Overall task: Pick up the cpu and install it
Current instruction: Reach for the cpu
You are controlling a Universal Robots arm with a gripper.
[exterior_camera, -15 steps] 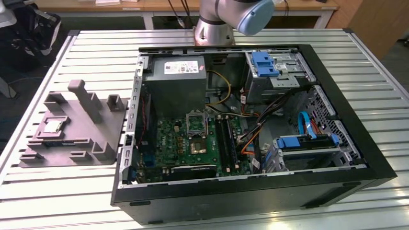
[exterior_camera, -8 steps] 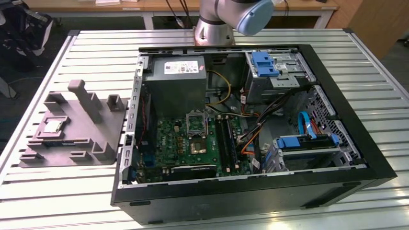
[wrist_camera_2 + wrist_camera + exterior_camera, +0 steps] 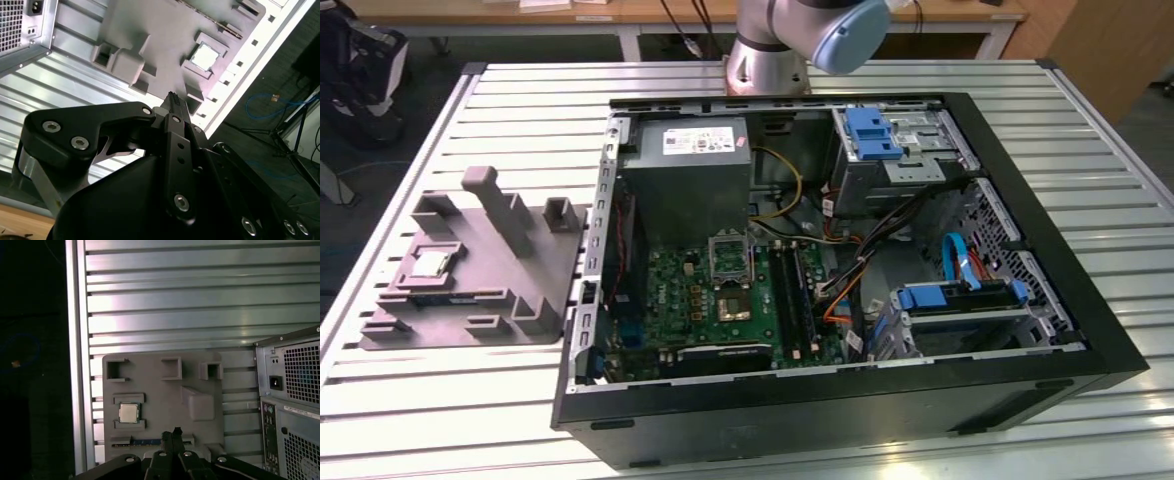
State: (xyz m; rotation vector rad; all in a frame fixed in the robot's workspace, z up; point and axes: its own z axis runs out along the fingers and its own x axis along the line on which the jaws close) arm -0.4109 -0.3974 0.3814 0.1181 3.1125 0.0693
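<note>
The cpu point(image 3: 430, 264) is a small silvery square chip lying flat in a recess of the grey plastic tray point(image 3: 480, 300), at the exterior view's left. It also shows in both wrist views, cpu point(image 3: 128, 413) and cpu point(image 3: 204, 56). My gripper point(image 3: 170, 434) hangs high above the tray, off to one side of the chip and well apart from it. Its black fingers point(image 3: 173, 100) are pressed together with nothing between them. The green motherboard's metal-framed socket point(image 3: 730, 258) sits inside the open computer case point(image 3: 854, 390).
The tray has upright posts point(image 3: 483, 185) and blocks point(image 3: 198, 402). The case's rear panel point(image 3: 295, 385) stands close beside the tray. The slatted metal table point(image 3: 200, 305) ends at an edge rail point(image 3: 79, 365) near the tray. The arm's base point(image 3: 767, 60) stands behind the case.
</note>
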